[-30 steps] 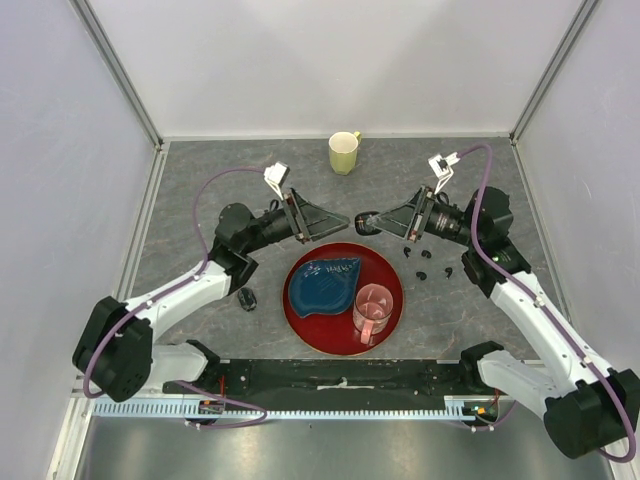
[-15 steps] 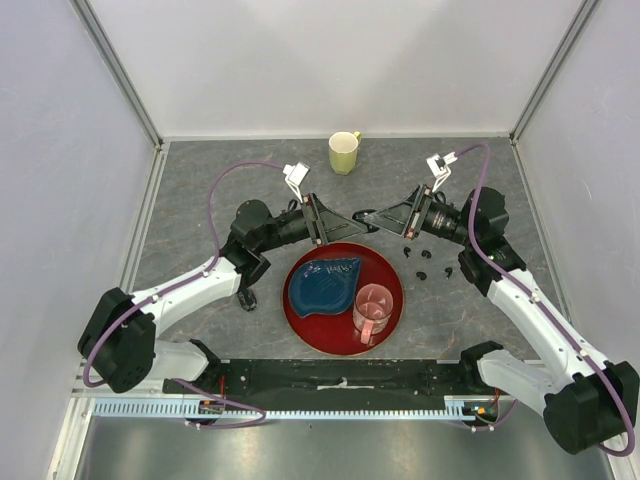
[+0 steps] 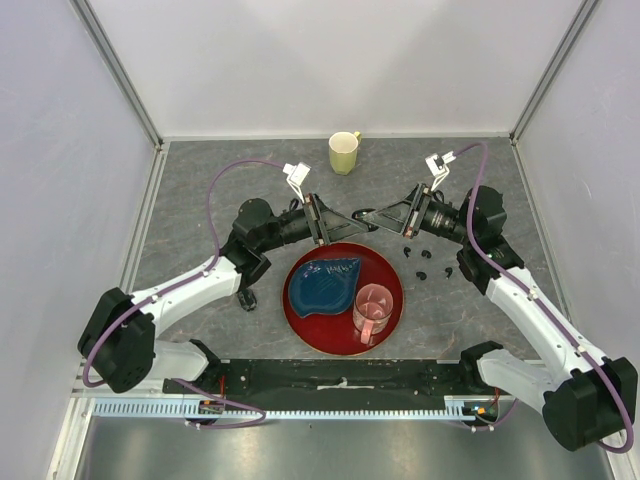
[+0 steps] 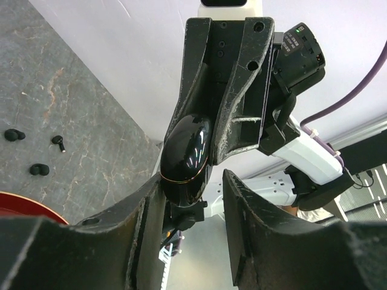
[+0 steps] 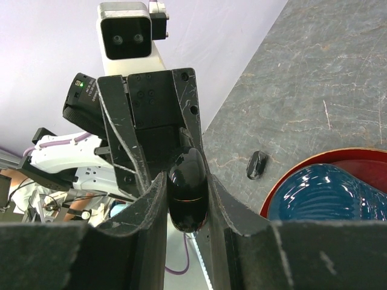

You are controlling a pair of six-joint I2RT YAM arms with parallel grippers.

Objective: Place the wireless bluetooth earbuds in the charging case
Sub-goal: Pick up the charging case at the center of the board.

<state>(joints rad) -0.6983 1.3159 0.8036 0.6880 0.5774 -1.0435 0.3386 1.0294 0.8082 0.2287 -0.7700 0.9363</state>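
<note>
Above grey table [image 3: 200,180], right gripper [image 5: 185,181] tight on charging case [image 5: 187,202].

Plain white wall panels [image 3: 340,60] are enclosing the grey, marble-veined tabletop [image 3: 200,180] on three sides, and silver metal posts [image 3: 118,75] are running up the back corners. Soft, even light is falling across everything. A slotted metal rail [image 3: 300,409] is lining the near edge.

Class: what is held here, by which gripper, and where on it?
The right gripper clamps the black charging case by its sides at one end; whether the left gripper grips it too is unclear.
</note>
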